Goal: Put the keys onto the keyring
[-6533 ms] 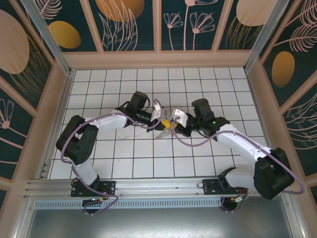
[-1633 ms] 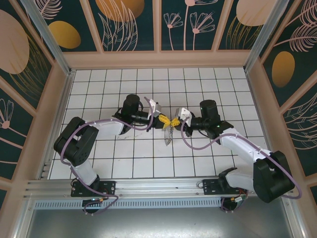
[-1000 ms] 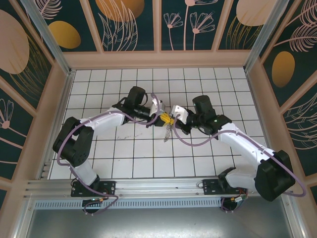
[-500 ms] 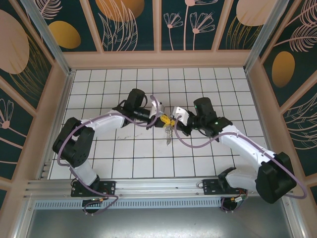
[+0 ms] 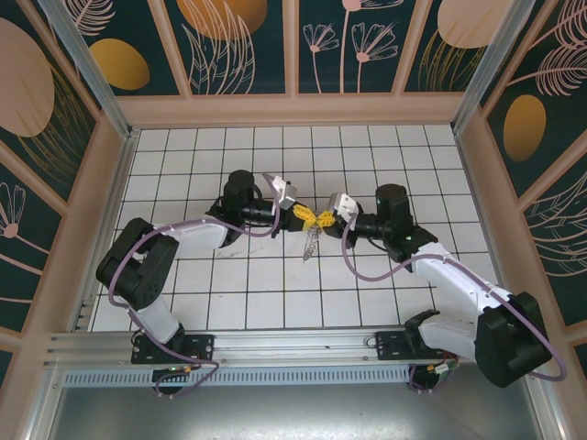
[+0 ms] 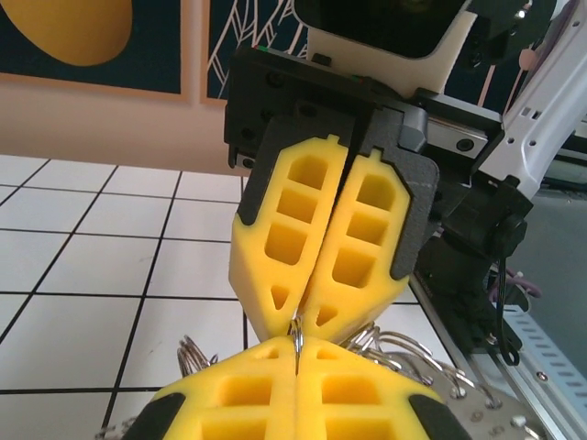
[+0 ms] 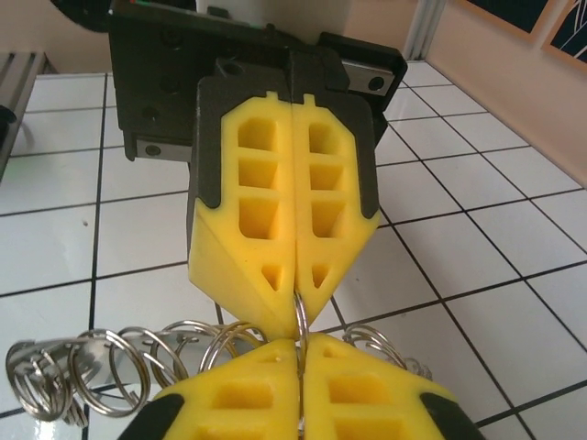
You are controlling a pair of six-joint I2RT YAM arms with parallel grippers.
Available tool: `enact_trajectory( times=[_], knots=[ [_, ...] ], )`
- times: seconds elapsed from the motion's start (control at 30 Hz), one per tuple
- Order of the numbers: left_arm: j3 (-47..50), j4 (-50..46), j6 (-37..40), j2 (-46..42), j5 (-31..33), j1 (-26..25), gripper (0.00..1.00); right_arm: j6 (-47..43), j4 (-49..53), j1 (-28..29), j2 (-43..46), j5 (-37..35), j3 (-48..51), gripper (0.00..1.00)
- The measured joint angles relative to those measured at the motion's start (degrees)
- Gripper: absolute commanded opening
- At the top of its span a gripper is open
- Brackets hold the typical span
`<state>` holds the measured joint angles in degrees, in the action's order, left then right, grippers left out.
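Looking down from the top first: the left pincer (image 5: 304, 217) and right pincer (image 5: 327, 218) meet tip to tip over the middle of the white tiled surface (image 5: 238, 293). A silvery bunch (image 5: 312, 243) dangles just below where they meet, too small to make out what's in it.

Left wrist cam: the left pincer (image 6: 298, 357) sits clamped tight at the bottom. The right pincer (image 6: 298, 316) faces it nose to nose, closed too. The thin wire of the keyring (image 6: 298, 332) is pinched by both, and wire loops (image 6: 404, 353) bulge out underneath.

Right wrist cam: same deal mirrored. The right pincer (image 7: 298, 356) is low, the left pincer (image 7: 295, 307) above, and the keyring (image 7: 300, 318) runs between both closed pairs of fingers. The wire loops (image 7: 110, 362) trail off to the left.
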<state>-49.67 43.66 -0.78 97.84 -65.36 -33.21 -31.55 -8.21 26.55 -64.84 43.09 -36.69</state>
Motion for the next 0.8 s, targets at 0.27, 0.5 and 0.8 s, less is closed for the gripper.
enact_trajectory(
  times=[0.27, 0.5, 0.8],
  knots=[
    [-3.8, -12.0, 8.9, -0.9, 2.1, 0.0, 0.06, -2.3, 5.8, 0.3, -1.2, -2.7, -3.5, 0.0],
    [-14.7, -39.5, 27.5, -0.5, 5.8, -0.1, 0.14, -6.5, 15.8, 2.3, -3.5, -9.2, -10.1, 0.0],
    [-20.0, -52.8, 35.4, 2.5, 8.0, -0.9, 0.0, -8.4, 26.8, 5.7, -6.9, -16.7, -15.7, 0.0]
  ],
)
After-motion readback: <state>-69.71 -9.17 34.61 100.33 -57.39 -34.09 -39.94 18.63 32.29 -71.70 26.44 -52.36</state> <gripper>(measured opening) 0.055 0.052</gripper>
